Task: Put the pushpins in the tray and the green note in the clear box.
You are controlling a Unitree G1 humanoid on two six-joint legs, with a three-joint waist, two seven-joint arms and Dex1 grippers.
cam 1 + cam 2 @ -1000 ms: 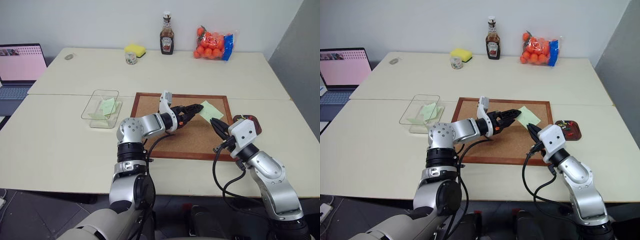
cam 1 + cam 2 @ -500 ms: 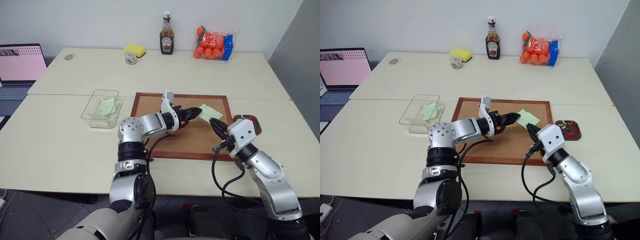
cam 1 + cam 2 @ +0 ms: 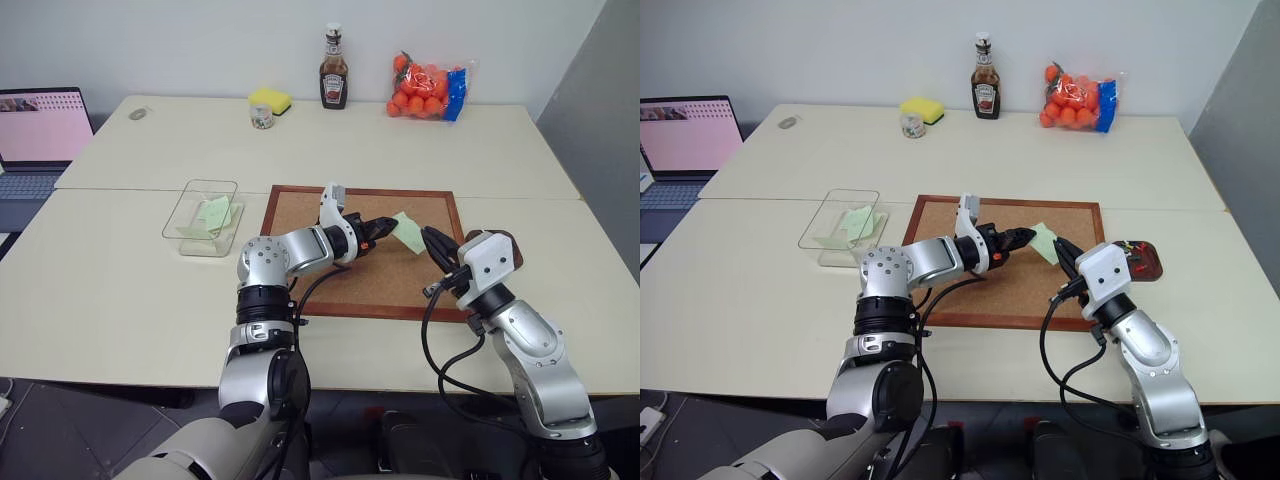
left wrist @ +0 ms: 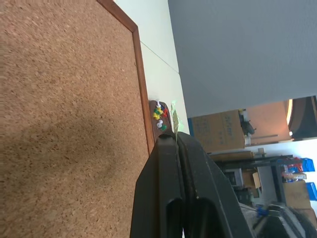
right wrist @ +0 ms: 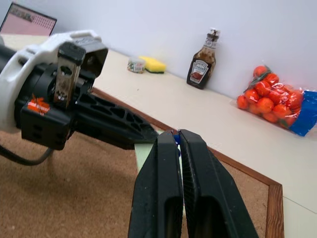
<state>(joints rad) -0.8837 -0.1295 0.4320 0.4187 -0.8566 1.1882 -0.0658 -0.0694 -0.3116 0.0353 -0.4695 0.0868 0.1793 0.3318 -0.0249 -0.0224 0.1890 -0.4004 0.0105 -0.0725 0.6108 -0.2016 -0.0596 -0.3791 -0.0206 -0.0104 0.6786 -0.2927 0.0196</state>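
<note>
The green note (image 3: 408, 227) hangs tilted just above the cork board (image 3: 300, 212), and my left gripper (image 3: 389, 226) is shut on its edge. Close to its right, my right gripper (image 3: 431, 238) is shut, with the small blue head of a pushpin (image 5: 175, 134) showing between its tips. The brown tray (image 3: 1146, 266) sits off the board's right edge, partly behind my right wrist, and holds several coloured pushpins (image 4: 158, 115). The clear box (image 3: 178, 212) stands left of the board with pale green slips inside.
Along the back of the table stand a sauce bottle (image 3: 333, 70), a yellow sponge (image 3: 270, 100), a small jar (image 3: 262, 116) and a bag of oranges (image 3: 430, 88). A laptop (image 3: 40, 135) is at the far left.
My left gripper has shut on the green note. My right gripper has tipped slightly upward.
</note>
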